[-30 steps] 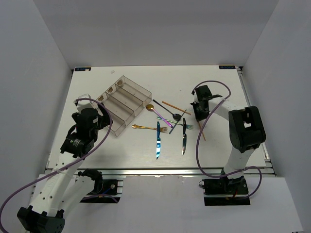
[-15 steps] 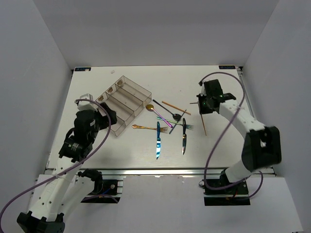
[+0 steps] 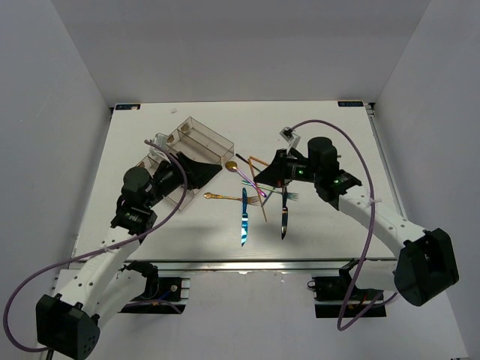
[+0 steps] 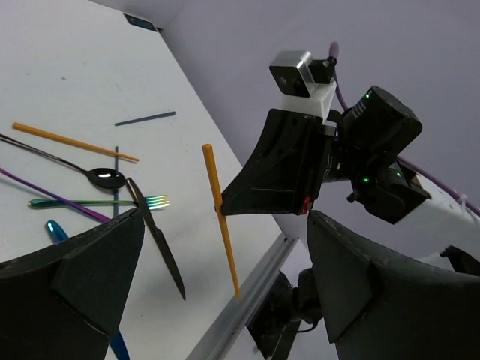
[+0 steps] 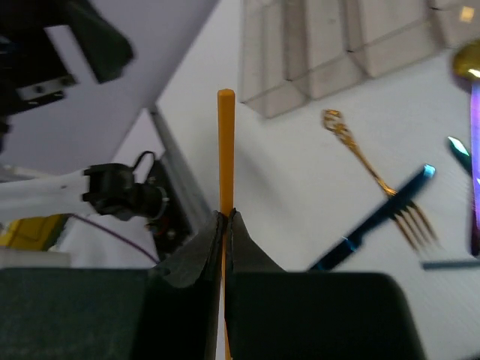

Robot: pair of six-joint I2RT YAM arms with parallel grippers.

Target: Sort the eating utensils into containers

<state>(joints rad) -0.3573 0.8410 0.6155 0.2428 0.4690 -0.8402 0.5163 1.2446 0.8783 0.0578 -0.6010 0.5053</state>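
Note:
My right gripper is shut on an orange chopstick and holds it tilted above the pile of utensils; the right wrist view shows the pads pinching the stick. My left gripper is open and empty, over the near right corner of the clear organiser tray, pointing at the right gripper. In the left wrist view the held chopstick hangs between my wide-apart fingers. On the table lie a gold spoon, a gold fork, a blue knife and a black knife.
A second orange chopstick, a black spoon, a rainbow fork and a dark blue chopstick lie on the table. The table's front rail runs below. White walls enclose the table.
My right gripper has swung left from the table's right side, carrying the orange chopstick over the utensil pile. My left gripper has reached right over the tray toward it.

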